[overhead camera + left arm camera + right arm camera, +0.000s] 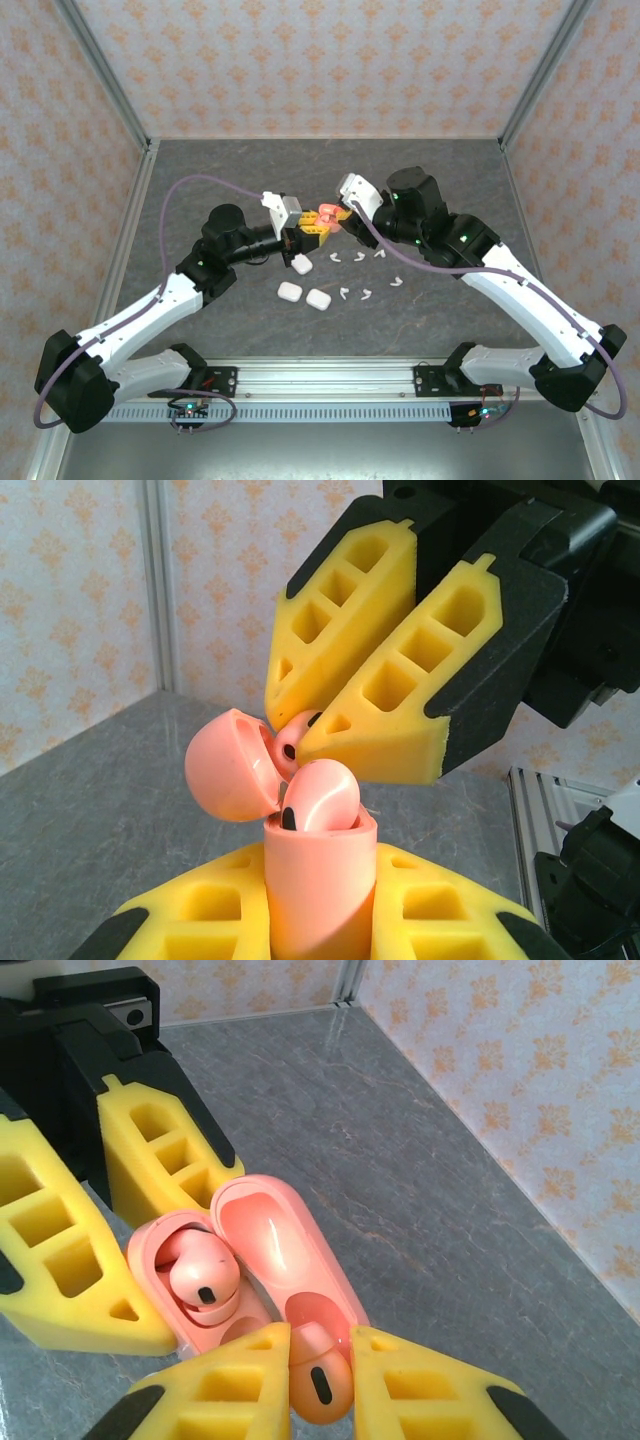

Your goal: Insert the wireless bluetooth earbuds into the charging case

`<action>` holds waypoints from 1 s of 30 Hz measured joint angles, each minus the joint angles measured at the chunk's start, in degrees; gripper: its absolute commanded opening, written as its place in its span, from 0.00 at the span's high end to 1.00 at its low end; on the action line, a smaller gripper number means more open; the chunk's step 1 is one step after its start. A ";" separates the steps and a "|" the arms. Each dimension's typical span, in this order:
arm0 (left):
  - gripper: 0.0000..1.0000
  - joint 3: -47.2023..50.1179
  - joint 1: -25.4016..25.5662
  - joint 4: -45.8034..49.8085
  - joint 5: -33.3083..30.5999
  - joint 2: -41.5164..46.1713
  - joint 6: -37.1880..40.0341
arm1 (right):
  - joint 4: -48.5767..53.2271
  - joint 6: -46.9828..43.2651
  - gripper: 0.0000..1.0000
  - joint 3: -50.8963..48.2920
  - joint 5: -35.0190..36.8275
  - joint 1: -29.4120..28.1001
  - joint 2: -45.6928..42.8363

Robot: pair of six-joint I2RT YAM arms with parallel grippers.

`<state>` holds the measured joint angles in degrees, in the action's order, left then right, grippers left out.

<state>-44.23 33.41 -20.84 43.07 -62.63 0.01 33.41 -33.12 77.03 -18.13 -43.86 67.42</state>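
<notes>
Our right hand [318, 1345] pinches one pink earbud [318, 1382] right at the open pink case [265, 1230], held tight over the tabletop [400, 1160] by our left hand [320, 920], and if we push it in crooked it may pop out.

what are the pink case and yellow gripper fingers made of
Pink charging case: apparently hard plastic, glossy, with soft highlights on its lid. Yellow fingers: likely matte printed plastic or dense foam, no shine, hollow rectangular cells.
</notes>
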 measured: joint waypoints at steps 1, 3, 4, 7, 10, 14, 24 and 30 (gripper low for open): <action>1.00 0.00 0.00 0.00 0.00 0.00 0.00 | 0.00 0.04 0.82 0.00 -0.20 0.02 0.00; 1.00 0.00 0.00 0.00 0.00 0.00 0.00 | 0.00 0.28 0.82 0.00 -0.52 0.02 0.00; 1.00 0.00 0.00 0.00 0.02 0.00 -0.02 | 0.00 0.44 0.82 0.00 -0.79 0.02 0.00; 1.00 0.00 0.00 -0.02 0.04 0.04 0.00 | 0.02 0.92 0.82 0.00 -1.44 0.02 0.00; 1.00 0.00 0.00 0.00 0.04 0.39 -0.02 | 0.00 1.55 0.81 0.00 -2.16 0.02 0.00; 1.00 0.02 0.00 0.02 0.02 0.68 -0.02 | -0.02 2.19 0.79 0.00 -3.17 0.02 0.00; 1.00 0.02 0.00 -0.70 0.00 1.14 -0.17 | 0.72 3.76 0.69 1.51 -5.77 0.17 0.00; 1.00 0.20 0.00 -1.86 -0.04 1.14 -0.22 | 1.77 4.98 0.60 3.34 -8.50 1.49 0.02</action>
<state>-44.03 33.41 -22.70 43.03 -61.49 -0.21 35.18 -28.14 80.38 -26.63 -42.37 67.44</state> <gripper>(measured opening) 0.191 0.376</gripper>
